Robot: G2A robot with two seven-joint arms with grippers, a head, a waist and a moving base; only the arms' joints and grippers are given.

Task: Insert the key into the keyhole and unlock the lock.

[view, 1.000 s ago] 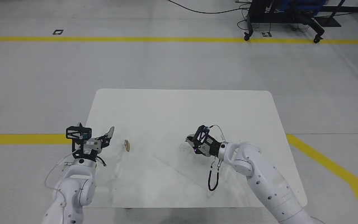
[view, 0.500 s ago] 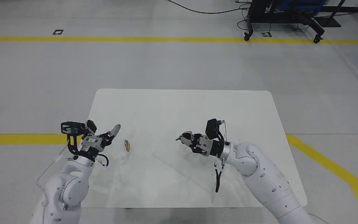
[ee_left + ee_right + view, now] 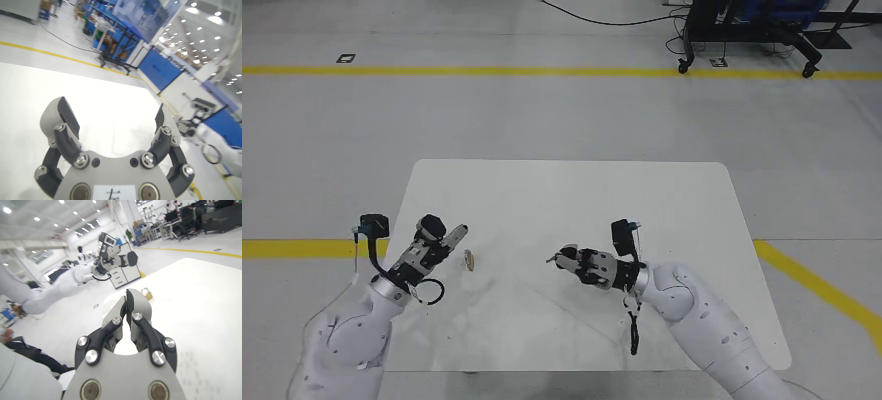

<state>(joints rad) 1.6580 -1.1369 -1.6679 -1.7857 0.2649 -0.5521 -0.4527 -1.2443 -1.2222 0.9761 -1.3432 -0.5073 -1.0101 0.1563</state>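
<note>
Padlock (image 3: 470, 261) and both arms share a white table (image 3: 572, 190), which stands on a pale floor crossed by yellow lines.

The left arm (image 3: 352, 335) comes in over the table's near left corner, and the right arm (image 3: 697, 315) stretches from the near right side toward the middle.

The left gripper (image 3: 450, 240) hangs above the table's left edge with its fingers spread wide. In the left wrist view the ribbed pads (image 3: 69, 115) stand well apart with nothing between them. The right gripper (image 3: 560, 258) hangs over the table's middle, raised off the surface and pointing toward the padlock. In the right wrist view its pads (image 3: 129, 306) are pressed together. I cannot tell whether the key is pinched between them, though a thin sliver seems to stick out from the tips in the top view.

The padlock has a brass body and a silver shackle, and it lies on the table near the left edge. It is just beside the left gripper's tips but apart from them, and well apart from the right gripper.
</note>
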